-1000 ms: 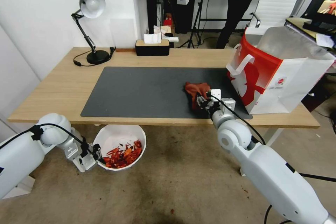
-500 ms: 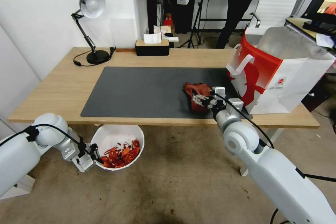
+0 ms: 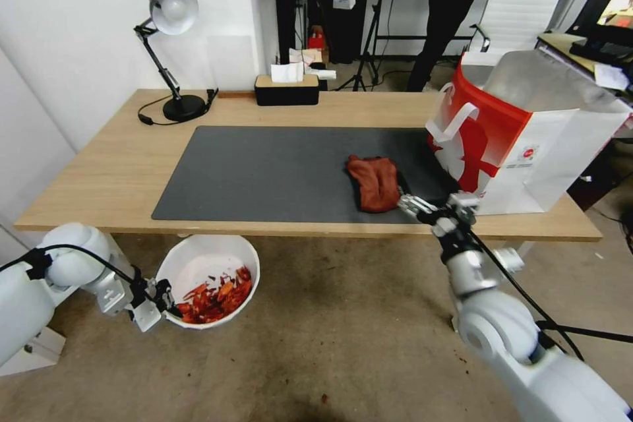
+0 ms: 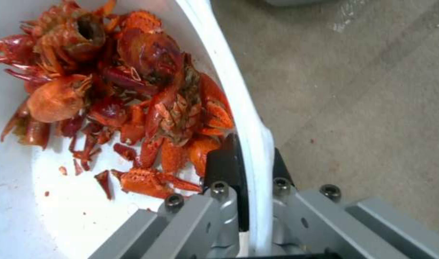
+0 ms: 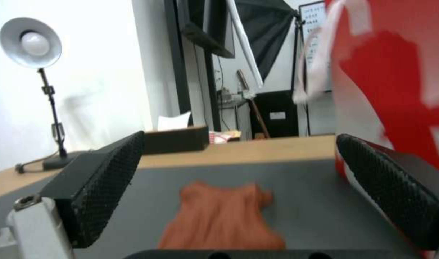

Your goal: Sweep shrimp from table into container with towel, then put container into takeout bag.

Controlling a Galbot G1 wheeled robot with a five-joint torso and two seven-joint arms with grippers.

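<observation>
A: From the head view, where does everything sit around the table (image 3: 125, 165)?

B: The container (image 3: 208, 262) hangs below the table's front edge, over the floor, with the shrimp (image 3: 212, 294) heaped in its near half. The left gripper (image 3: 162, 298) is at its rim on the robot's left. The towel (image 3: 376, 182) lies crumpled on the dark mat (image 3: 277, 171), toward the table's right end, and the right gripper (image 3: 410, 202) hovers at the front edge just beside it.

A: What does the left wrist view add?

B: The grip itself. One dark pad (image 4: 223, 166) sits inside the container (image 4: 239, 93), the other outside, and the thin white wall is pinched between them. The shrimp (image 4: 133, 93) are piled against that wall, the nearest pieces touching the inner pad.

A: And the right wrist view?

B: Its two ribbed fingers (image 5: 104, 180) stand spread wide. The towel (image 5: 222, 216) lies on the mat between and beyond them, apart from both.

A: What else is on the table?

B: The takeout bag (image 3: 521, 138) stands open at the right end, just past the towel, foil lining showing, a white handle (image 3: 455, 120) hanging on its red side. In the right wrist view its red face (image 5: 397, 72) rises close behind one finger. A desk lamp (image 3: 168, 46) and a black tissue box (image 3: 287, 88) stand along the table's far edge.
</observation>
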